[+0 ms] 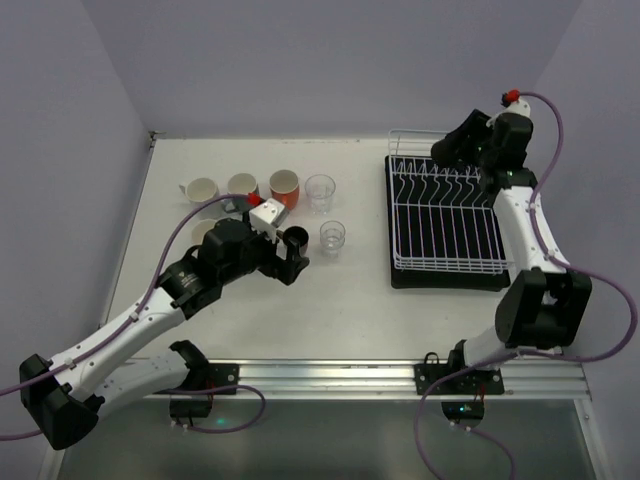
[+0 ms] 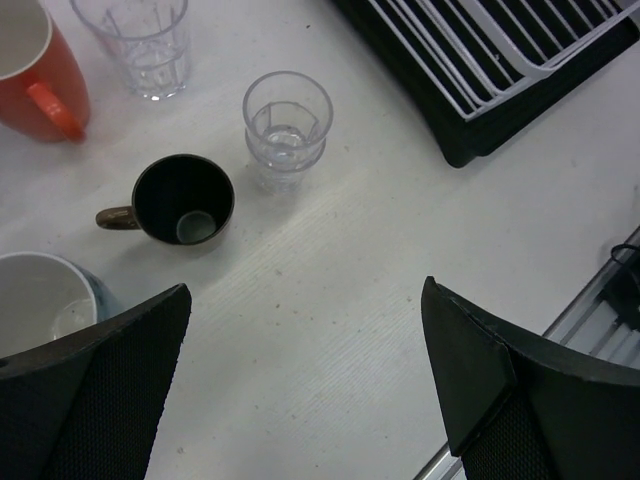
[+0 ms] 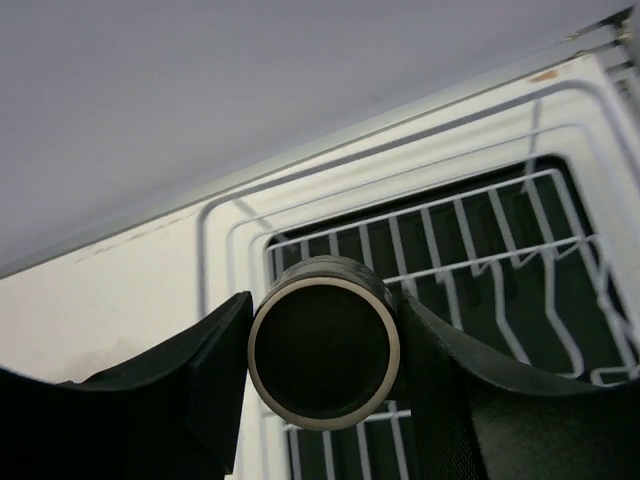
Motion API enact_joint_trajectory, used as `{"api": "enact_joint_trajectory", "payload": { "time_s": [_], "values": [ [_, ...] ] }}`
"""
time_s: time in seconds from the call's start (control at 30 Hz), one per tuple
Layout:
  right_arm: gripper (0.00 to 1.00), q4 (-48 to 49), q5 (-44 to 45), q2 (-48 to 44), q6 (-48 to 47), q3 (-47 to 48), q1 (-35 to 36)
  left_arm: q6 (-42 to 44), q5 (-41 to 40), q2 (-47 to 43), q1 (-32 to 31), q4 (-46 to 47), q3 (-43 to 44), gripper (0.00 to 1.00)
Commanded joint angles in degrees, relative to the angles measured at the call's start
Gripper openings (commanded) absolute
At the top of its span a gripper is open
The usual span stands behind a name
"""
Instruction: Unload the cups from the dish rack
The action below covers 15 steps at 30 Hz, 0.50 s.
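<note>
tool [image 3: 322,350] clamps dark cup [image 3: 322,345] above rack [image 3: 480,250]

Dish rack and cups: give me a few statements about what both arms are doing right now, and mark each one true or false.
1. The right end effector is shut on a dark cup over the far end of the dish rack. True.
2. The left end effector grips the dark brown mug. False: it is open, and the mug stands free on the table.
3. The orange mug sits in the dish rack. False: it stands on the table, to the left of the rack.
4. Two clear glasses stand upright on the table. True.
</note>
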Motion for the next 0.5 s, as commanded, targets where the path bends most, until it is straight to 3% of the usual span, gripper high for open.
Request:
{"api": "enact_joint_trajectory", "payload": {
  "time_s": [0.0,0.13,0.2,0.47],
  "values": [
    [0.18,12.56,-10.16,-15.00,11.40,-10.30,2.11,-3.24,5.72,-0.33,0.47,5.42,4.36,1.00],
    [0.19,18.39,-17.21,-24.24,19.40,-21.58,2.99,-10.08,13.69,1.07,0.38,11.03,5.15,1.00],
    [0.19,21.63,-20.46,-29.17,24.23,-27.73,3.78,-15.79,18.62,2.48,0.21,19.37,4.36,1.00],
    [0.19,32.89,-29.70,-45.97,40.15,-45.84,8.70,-28.46,22.34,12.85,-2.16,41.96,5.33,0.95]
  ]
}}
